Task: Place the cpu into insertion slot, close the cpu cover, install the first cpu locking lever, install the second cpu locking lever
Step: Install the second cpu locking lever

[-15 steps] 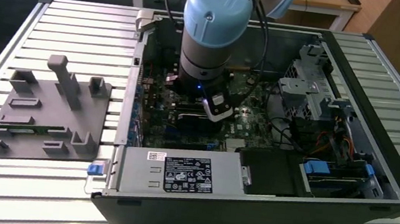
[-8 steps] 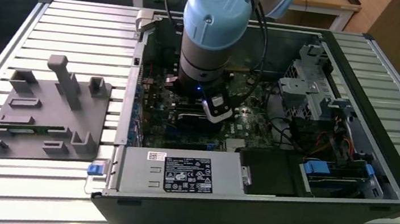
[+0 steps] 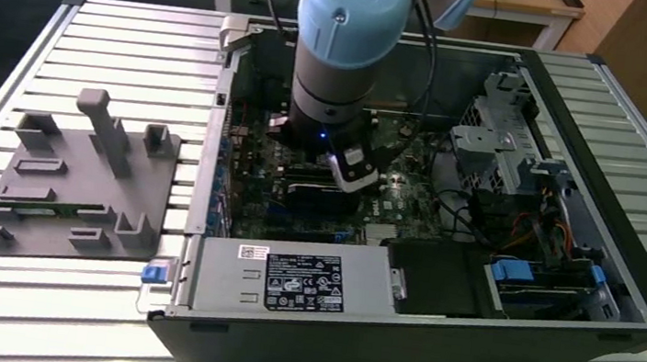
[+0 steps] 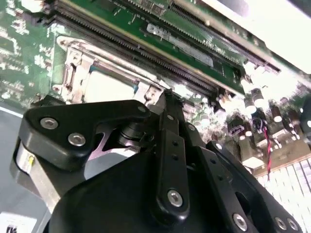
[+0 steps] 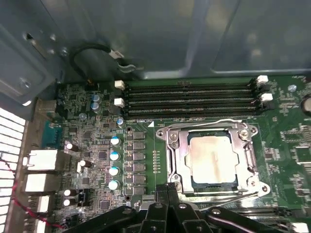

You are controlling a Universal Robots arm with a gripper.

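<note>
We see a slatted metal table (image 3: 131,37) carrying an open computer case (image 3: 403,339) and a grey fixture plate (image 3: 62,195).

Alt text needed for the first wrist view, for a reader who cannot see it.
A pale square cpu sits in the insertion slot on a green circuit board, with the silvery cpu cover closed around it. The black gripper is beside the socket's edge, and long memory slots run along the far side.
</note>
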